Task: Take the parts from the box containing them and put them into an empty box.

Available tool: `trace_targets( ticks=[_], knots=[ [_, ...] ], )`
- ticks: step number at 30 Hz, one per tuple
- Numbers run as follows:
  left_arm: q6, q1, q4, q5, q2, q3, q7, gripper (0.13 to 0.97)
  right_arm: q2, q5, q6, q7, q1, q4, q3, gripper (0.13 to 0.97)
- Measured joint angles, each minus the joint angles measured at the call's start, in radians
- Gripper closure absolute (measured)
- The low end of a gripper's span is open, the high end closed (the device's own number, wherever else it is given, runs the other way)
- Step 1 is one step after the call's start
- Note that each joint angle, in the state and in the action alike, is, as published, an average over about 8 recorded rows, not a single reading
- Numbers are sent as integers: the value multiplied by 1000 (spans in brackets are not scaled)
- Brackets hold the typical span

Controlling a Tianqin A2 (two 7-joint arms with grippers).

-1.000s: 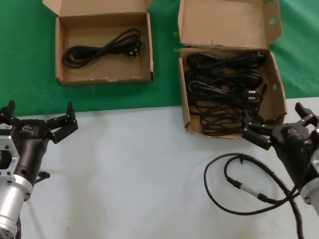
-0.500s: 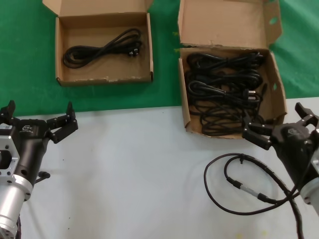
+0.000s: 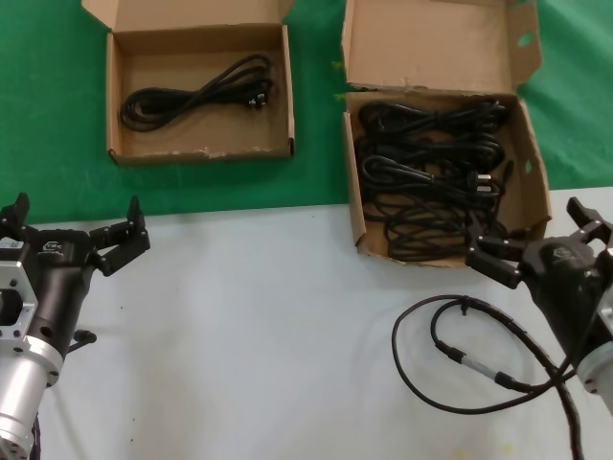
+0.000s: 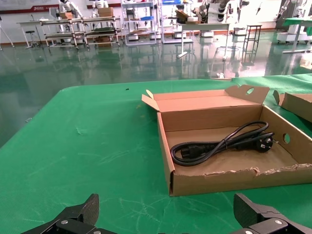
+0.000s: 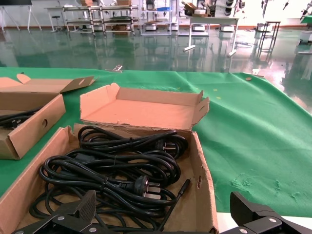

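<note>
No readable text, label, brand or number shows anywhere; a small mark on the left gripper (image 3: 75,240) is illegible.
</note>
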Motion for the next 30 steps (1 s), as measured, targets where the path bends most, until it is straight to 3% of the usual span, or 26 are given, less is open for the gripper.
trace_targets(
  ticks=[30],
  knots=[
    [0, 0, 0, 0, 0, 0, 0, 132, 0, 0, 0, 0, 0, 0, 0, 129]
  ],
)
